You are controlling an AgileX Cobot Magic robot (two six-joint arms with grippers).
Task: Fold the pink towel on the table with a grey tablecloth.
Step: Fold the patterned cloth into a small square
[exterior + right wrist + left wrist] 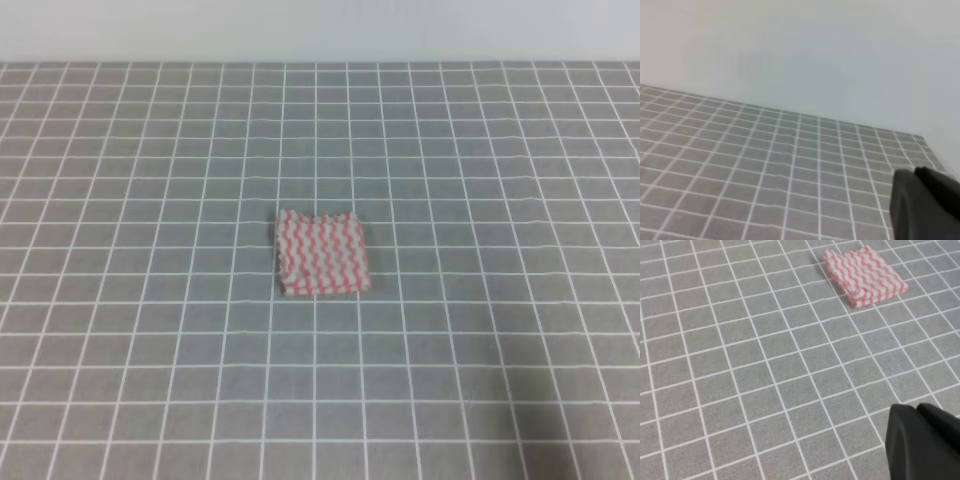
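The pink towel point(322, 252) lies in a small, thick, layered square near the middle of the table with a grey tablecloth point(480, 200). In the left wrist view the towel point(865, 276) sits at the top right, its stacked edges showing along the near side. Only a black piece of my left gripper point(924, 446) shows at the lower right corner, well away from the towel. A black piece of my right gripper point(924, 204) shows low on the right above bare tablecloth point(765, 170). Neither gripper appears in the exterior high view, and nothing is held.
A pale wall point(320, 30) runs behind the table's far edge. In the right wrist view the same wall point(800, 50) fills the upper half, and the table's far right corner point(920, 140) is in sight.
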